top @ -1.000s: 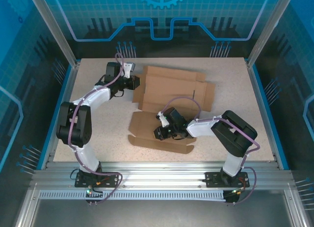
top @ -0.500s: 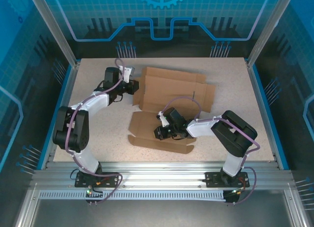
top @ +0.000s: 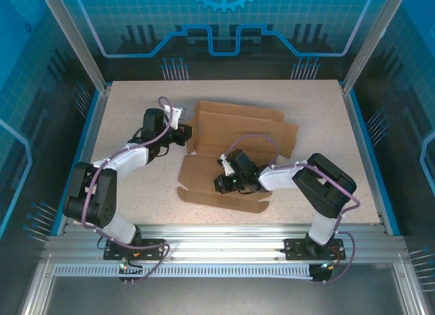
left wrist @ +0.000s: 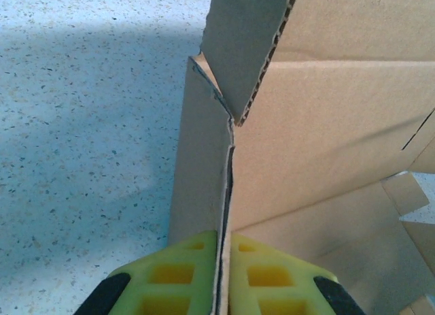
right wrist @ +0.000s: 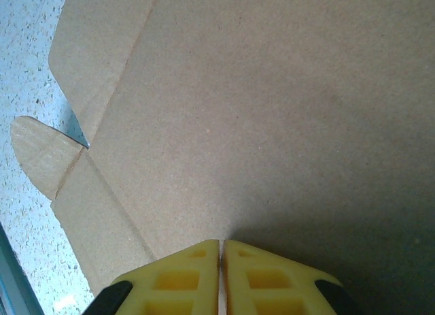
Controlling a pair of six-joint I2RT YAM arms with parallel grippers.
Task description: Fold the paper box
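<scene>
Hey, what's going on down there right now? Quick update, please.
Left gripper shut on box, pinching a raised flap. Right gripper shut, tips at the flat near panel. Box only partly folded. Nothing in the way.

A: We are getting bright, even light from overhead on the bench (top: 136,97) in the top view, while the blue walls (top: 27,90) are looking dimmer.
B: We are seeing only soft shadows under the arms (top: 129,155).
A: At the left wrist we are noticing a broad soft shadow across the bench and a bluish cast.
B: At the right wrist the paper box (right wrist: 272,124) is darkening toward the lower right, and the pads (right wrist: 183,277) of the right pincer (right wrist: 221,248) are looking slightly soft.
</scene>
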